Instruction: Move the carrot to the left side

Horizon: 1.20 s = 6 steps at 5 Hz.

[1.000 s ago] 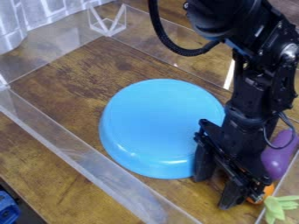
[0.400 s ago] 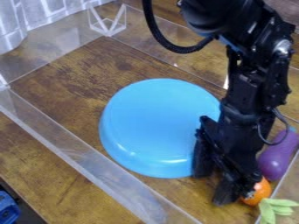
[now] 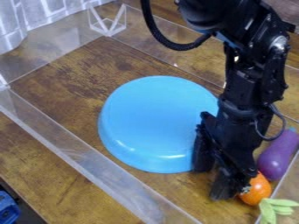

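Observation:
The orange toy carrot (image 3: 256,189) with a light green leafy top (image 3: 281,208) lies at the lower right of the wooden table, just right of the blue plate (image 3: 152,122). My black gripper (image 3: 239,181) stands upright over the carrot's left end, its fingers (image 3: 225,175) touching or very close to it. I cannot tell if the fingers are closed on the carrot. The purple eggplant toy (image 3: 278,156) lies just right of the gripper, above the carrot.
A clear plastic wall (image 3: 70,144) runs along the table's front left edge. A clear plastic piece (image 3: 107,19) stands at the back. Bare wood (image 3: 59,83) lies left of the plate.
The arm has shifted slightly up and left, and more of the carrot now shows beside the fingers. The eggplant is more exposed.

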Each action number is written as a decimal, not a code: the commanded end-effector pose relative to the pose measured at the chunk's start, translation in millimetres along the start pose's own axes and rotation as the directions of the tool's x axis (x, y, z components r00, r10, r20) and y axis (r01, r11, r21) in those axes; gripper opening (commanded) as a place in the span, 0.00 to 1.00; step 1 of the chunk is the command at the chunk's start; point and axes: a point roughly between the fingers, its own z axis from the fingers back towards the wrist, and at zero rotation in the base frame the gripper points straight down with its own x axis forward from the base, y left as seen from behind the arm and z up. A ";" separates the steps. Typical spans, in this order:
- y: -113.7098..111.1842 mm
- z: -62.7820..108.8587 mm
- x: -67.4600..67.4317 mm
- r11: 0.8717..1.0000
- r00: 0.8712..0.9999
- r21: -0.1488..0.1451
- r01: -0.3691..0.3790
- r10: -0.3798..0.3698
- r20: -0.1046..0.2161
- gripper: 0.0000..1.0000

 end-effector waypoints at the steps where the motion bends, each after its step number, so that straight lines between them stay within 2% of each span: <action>1: 12.6 5.4 12.5 1.000 0.999 0.008 0.022 -0.023 0.031 0.00; 2: 12.9 4.6 22.4 0.998 0.998 0.008 0.058 -0.058 0.030 0.00; 3: 13.0 3.7 33.3 0.996 0.995 0.006 0.092 -0.092 0.025 1.00; 4: 10.9 2.7 37.8 0.998 0.998 -0.001 0.059 -0.059 0.023 0.00; 5: 9.0 1.9 41.1 1.000 0.999 -0.005 0.028 -0.028 0.022 0.00; 6: 10.6 1.2 34.4 0.999 0.999 -0.007 0.040 -0.040 0.018 0.00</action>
